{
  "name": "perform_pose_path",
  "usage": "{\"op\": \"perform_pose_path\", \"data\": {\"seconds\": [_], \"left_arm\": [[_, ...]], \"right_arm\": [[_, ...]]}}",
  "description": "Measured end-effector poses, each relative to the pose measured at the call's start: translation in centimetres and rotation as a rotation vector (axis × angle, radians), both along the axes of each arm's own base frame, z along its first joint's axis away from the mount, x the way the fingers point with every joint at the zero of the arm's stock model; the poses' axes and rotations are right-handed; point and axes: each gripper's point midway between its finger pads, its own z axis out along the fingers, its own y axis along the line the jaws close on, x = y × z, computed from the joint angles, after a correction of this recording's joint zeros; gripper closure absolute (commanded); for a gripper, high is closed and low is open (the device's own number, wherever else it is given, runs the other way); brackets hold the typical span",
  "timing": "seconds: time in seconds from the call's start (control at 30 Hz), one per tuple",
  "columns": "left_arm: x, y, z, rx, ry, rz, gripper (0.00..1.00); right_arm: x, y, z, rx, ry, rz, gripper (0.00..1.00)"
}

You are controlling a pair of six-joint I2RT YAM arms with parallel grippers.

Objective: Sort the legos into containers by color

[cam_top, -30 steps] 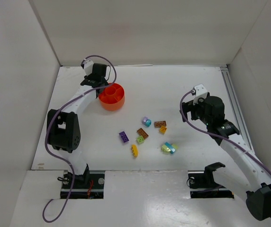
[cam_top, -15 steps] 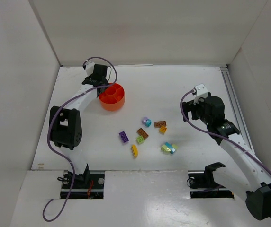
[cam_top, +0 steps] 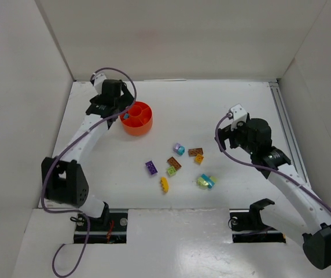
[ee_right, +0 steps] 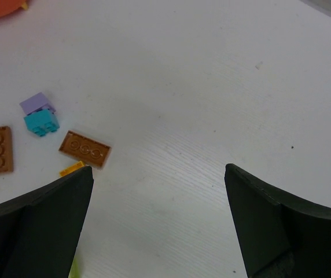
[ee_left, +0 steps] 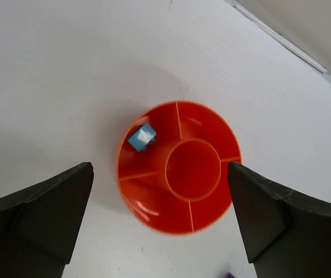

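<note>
Left claw point(ee_left: 160, 168) wide, empty, above orange-red dish point(ee_left: 154, 215). Cyan brick point(ee_left: 142, 138) lies in one outer compartment. Right claw point(ee_right: 158, 172) wide, empty, over surface point(ee_right: 223, 75) near brown brick point(ee_right: 84, 149). Other legos point(cam_top: 174, 163) loose on surface, apart from dish.

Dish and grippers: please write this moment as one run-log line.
left gripper: open over dish | dish: one cyan brick in one compartment | right gripper: open, empty | other bricks: loose outside dish
</note>
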Motion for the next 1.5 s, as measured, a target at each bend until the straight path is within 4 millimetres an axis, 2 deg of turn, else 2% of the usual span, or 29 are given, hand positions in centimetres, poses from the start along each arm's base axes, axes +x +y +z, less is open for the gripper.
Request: {"op": "perform_pose_path", "data": {"seconds": [0.07,0.13,0.23,0.33,0.47,0.5,0.57,0.63,0.83,0.97,1.1,1.17,1.2,1.27,1.3,1.43,1.5], "left_arm": [[-2.0,0.0,1.5,-0.038,-0.041,-0.012,0.0],[-4.4,-0.3,2.2,-0.077,-0.065,-0.03,0.0],[-7.7,-1.4,1.7,-0.127,-0.061,-0.053,0.0],[-10.9,-4.8,-1.1,-0.161,0.02,-0.126,0.0],[-16.1,-9.0,-7.0,-0.19,0.197,-0.214,0.09],[-17.4,-9.6,-8.3,-0.196,0.237,-0.227,0.15],[-19.3,-10.2,-10.4,-0.207,0.3,-0.231,0.21],[-20.6,-10.9,-11.8,-0.219,0.346,-0.224,0.23],[-22.6,-13.7,-13.5,-0.231,0.393,-0.219,0.29],[-22.6,-13.0,-16.0,-0.181,0.442,-0.146,0.34],[-22.2,-12.8,-17.1,-0.145,0.466,-0.1,0.4],[-21.7,-13.1,-17.0,-0.148,0.456,-0.092,0.46],[-21.5,-13.2,-17.1,-0.148,0.455,-0.088,0.55],[-21.2,-13.1,-17.4,-0.137,0.459,-0.077,0.64],[-21.1,-13.1,-17.4,-0.137,0.458,-0.075,0.72],[-20.6,-13.1,-17.2,-0.132,0.446,-0.07,0.82],[-20.4,-12.7,-17.0,-0.113,0.44,-0.063,0.82]], "right_arm": [[-0.4,1.4,-0.2,-0.009,0.004,0.047,0.0],[-0.8,2.8,-0.7,-0.022,0.015,0.086,0.0],[-1.0,3.6,-1.5,-0.033,0.038,0.09,0.0],[-0.7,2.9,-1.6,-0.025,0.047,0.023,0.0],[-0.4,1.9,-1.8,-0.012,0.058,-0.064,0.0],[-0.4,1.7,-1.8,-0.008,0.062,-0.079,0.0],[-0.5,1.4,-2.0,-0.001,0.074,-0.105,0.0],[-0.6,1.3,-2.2,0.001,0.084,-0.116,0.0],[-1.2,1.1,-3.4,0.003,0.125,-0.128,0.0],[-2.0,0.6,-4.2,-0.006,0.153,-0.135,0.0],[-2.6,0.1,-3.4,0.001,0.132,-0.149,0.0],[-2.8,-0.3,-2.9,0.006,0.116,-0.159,0.0],[-2.9,-0.4,-2.6,0.008,0.109,-0.165,0.0],[-3.0,-0.9,-2.3,0.009,0.098,-0.18,0.0],[-3.0,-1.1,-2.2,0.008,0.094,-0.188,0.0],[-3.1,-1.4,-2.1,0.002,0.092,-0.201,0.0],[-3.1,-1.5,-2.2,0.0,0.093,-0.203,0.0]]}}
